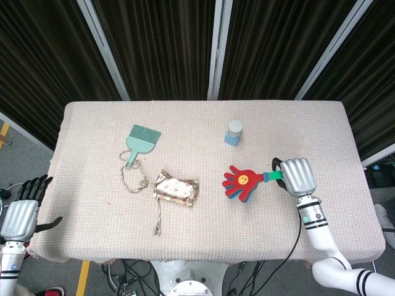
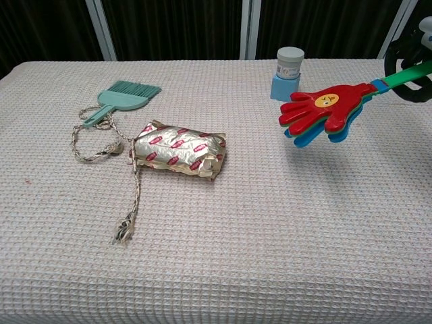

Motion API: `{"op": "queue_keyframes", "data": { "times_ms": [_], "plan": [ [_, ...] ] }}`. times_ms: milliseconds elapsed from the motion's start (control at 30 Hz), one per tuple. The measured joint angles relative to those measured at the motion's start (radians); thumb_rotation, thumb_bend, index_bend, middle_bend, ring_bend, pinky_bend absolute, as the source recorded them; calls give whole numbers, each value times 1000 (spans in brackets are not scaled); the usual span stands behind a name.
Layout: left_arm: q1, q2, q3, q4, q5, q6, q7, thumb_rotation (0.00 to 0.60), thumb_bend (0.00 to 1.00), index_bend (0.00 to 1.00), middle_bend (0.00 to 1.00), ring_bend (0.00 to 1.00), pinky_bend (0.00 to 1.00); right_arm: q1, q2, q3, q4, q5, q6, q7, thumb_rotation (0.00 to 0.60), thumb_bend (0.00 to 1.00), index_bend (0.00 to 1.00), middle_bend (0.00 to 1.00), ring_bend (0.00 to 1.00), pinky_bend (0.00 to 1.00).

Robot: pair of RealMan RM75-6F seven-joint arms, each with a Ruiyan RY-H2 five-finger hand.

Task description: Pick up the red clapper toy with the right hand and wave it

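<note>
My right hand (image 1: 296,176) grips the green handle of the red clapper toy (image 1: 242,182) at the right of the table. The toy is a red hand shape with a yellow face, blue and green layers under it. It hangs above the cloth, pointing left, and shows in the chest view as the clapper toy (image 2: 324,108) with my right hand (image 2: 413,67) at the frame's right edge. My left hand (image 1: 24,206) hangs off the table's left edge, fingers apart, holding nothing.
A small jar on a blue block (image 1: 234,132) stands behind the toy. A foil snack packet (image 1: 176,189), a braided rope (image 1: 137,179) and a teal brush (image 1: 141,140) lie left of centre on the beige cloth table (image 1: 203,234).
</note>
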Motion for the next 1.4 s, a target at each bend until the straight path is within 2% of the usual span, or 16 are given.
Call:
{"op": "queue_keyframes", "data": {
  "times_ms": [67,167,333,500,567,667,833,967,1200,1400],
  "plan": [
    [1,-1,1,1,0,1,0,600,131,43,17,0,62,0,0,1,-4,1,2,20,600,762,1000,839,969,1000],
    [0,-3,1,3,0,-1,0,600,131,42,18,0,62,-3,-3,9,-7,-6,18,115,600,760,1000,839,969,1000],
    [-1,-5,-1,5,0,0,-2,600,132,43,17,0,62,-16,-33,41,12,-26,93,356,600,758,1000,839,969,1000],
    [0,-6,-1,8,-2,-3,-4,600,132,43,18,0,63,-28,-111,70,98,-72,222,539,600,755,1000,839,969,1000],
    [-1,-5,-1,8,-3,-5,-4,600,132,43,18,0,63,-28,-130,72,135,-84,241,568,600,754,1000,839,969,1000],
    [-1,-5,-1,9,-5,-7,-5,600,131,43,17,0,62,-24,-151,63,184,-104,246,543,600,754,1000,839,969,1000],
    [2,-8,2,12,-3,-4,-6,600,132,43,17,0,62,-12,-163,29,240,-123,211,375,600,757,1000,839,969,1000],
    [3,-8,2,15,-5,-5,-10,600,132,43,18,0,62,-6,-162,10,236,-105,147,270,600,756,1000,839,968,1000],
    [4,-13,4,23,-4,-6,-17,600,132,43,17,0,63,-9,-144,21,153,11,54,321,600,701,1000,827,969,1000],
    [2,-13,2,27,-8,-14,-20,600,131,43,18,0,63,-11,-177,30,199,66,20,350,600,620,1000,796,946,1000]
  ]
}}
